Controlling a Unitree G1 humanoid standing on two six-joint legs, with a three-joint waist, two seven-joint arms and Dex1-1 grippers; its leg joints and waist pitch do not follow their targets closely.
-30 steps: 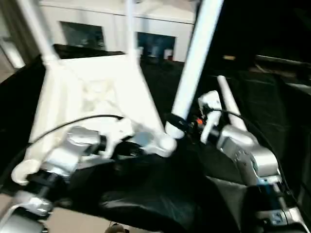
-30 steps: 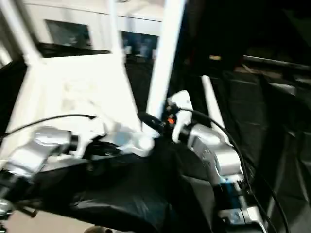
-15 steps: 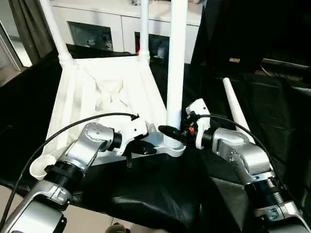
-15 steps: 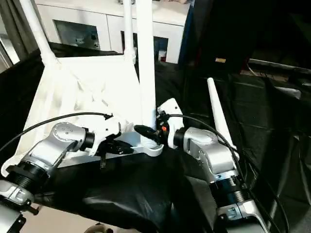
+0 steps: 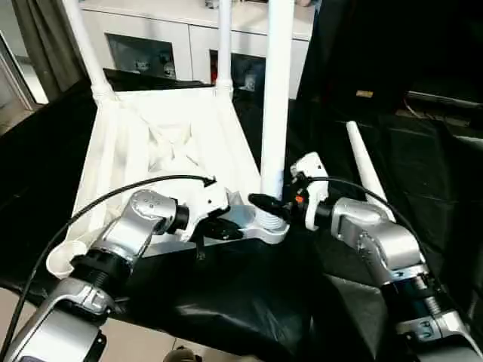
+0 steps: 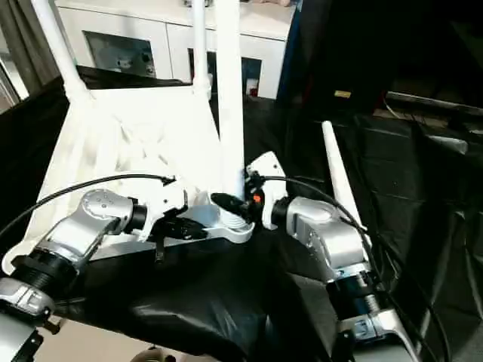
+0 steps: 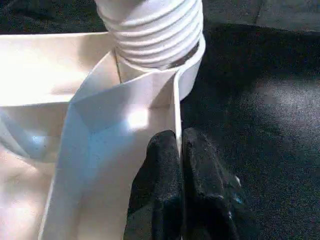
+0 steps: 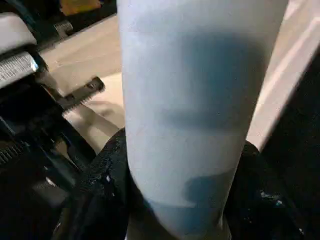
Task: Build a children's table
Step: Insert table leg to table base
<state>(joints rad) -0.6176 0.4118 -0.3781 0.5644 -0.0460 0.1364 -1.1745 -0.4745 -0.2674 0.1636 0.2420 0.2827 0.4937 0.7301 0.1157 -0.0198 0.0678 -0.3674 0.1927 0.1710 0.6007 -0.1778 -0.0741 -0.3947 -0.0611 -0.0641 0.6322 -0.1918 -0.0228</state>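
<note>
STEP: we seat the third leg in the upturned tabletop near corner socket | GRIP: right gripper clamped round leg base, left gripper pinched on tabletop rim | NEXT: likely twist it home; fourth leg lies alongside.
</note>
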